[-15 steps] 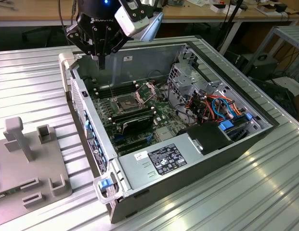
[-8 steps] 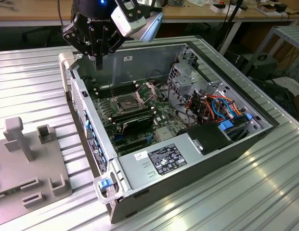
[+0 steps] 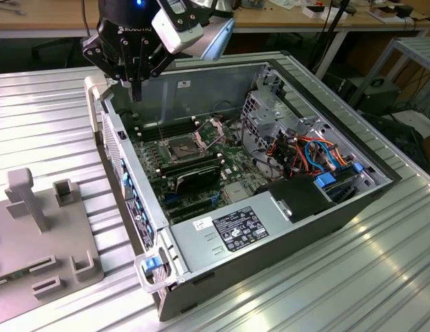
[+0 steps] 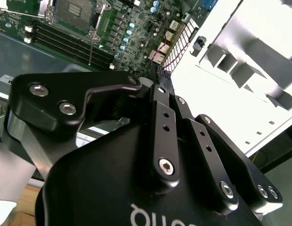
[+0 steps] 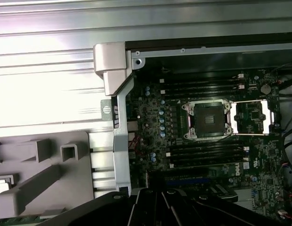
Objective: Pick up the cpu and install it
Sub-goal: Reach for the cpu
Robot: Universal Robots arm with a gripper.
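Exterior view: gripper [image 3: 135, 93] is seen high over the case [image 3: 270, 228] wall, jaws together w/ nothing clamped. First wrist view gives the straight-down look: socket [image 5: 209, 120] inside the case is open and bare. A pale flat square, prob. the cpu [image 5: 2, 184] (cut off at the edge, so not certain), lies on the grey fixture [image 5: 47, 179] outside the case. Cpu is judged light, stiff, fragile underneath; best taken by opposite edges, kept level.
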